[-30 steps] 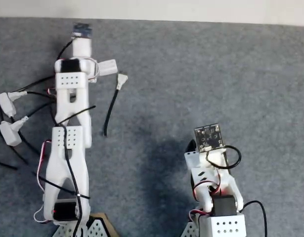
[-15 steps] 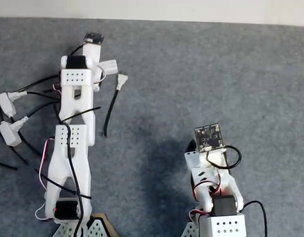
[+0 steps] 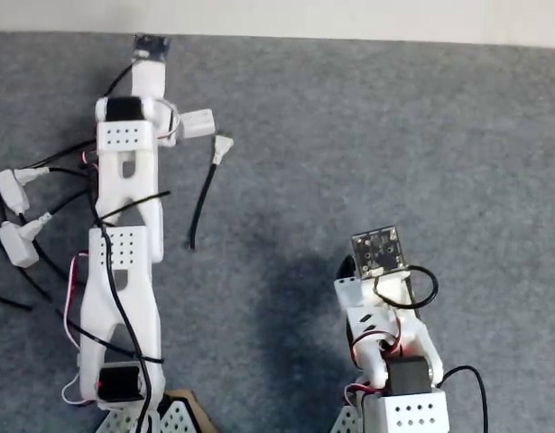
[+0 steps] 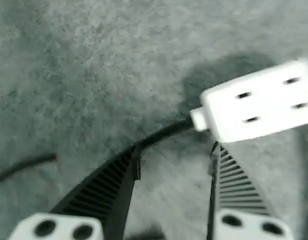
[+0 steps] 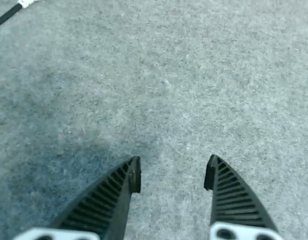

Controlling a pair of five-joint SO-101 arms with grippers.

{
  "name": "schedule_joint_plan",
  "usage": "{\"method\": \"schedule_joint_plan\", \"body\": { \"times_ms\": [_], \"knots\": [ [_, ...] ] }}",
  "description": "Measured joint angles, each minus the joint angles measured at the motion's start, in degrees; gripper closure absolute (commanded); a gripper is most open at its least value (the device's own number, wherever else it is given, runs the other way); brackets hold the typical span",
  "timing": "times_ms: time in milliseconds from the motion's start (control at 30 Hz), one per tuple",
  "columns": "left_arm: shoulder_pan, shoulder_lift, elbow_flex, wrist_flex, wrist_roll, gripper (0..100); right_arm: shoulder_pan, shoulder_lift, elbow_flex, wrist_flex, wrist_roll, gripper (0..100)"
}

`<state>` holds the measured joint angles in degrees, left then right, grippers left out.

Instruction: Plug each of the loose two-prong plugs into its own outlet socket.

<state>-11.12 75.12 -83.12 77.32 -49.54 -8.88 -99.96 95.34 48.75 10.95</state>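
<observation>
A white outlet socket (image 3: 198,122) lies on the grey carpet beside my left arm (image 3: 128,144). Close by lies a loose white plug (image 3: 223,144), its black cable (image 3: 201,198) trailing toward the front. The left wrist view has the socket (image 4: 259,107) face-up with its slots showing, and its black cord (image 4: 159,136) runs just past the fingertips. My left gripper (image 4: 175,157) is open above the carpet and holds nothing. My right gripper (image 5: 172,172) is open too, over bare carpet near the front right.
Two more white socket blocks (image 3: 11,189) (image 3: 20,239) lie at the left edge, each joined to a white plug, amid several black cables. The right arm (image 3: 385,316) sits at the front right. A cable end (image 5: 23,4) shows far off in the right wrist view.
The left arm's wrist swung right toward the socket, then back left and slightly farther away. The right arm, socket and loose plug stayed put.
</observation>
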Motion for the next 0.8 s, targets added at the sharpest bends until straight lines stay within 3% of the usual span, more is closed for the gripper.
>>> {"method": "schedule_joint_plan", "body": {
  "times_ms": [200,533,800],
  "knots": [
    [0.1,2.5,0.6,-3.8,-11.0,76,0.0,0.0,0.0,0.0,0.0,79.2],
    [-2.0,9.9,0.3,-10.9,-16.2,76,0.0,0.0,0.0,0.0,0.0,79.2],
    [-1.8,13.1,0.3,-11.1,-16.4,98,0.0,0.0,0.0,0.0,0.0,79.2]
  ]
}}
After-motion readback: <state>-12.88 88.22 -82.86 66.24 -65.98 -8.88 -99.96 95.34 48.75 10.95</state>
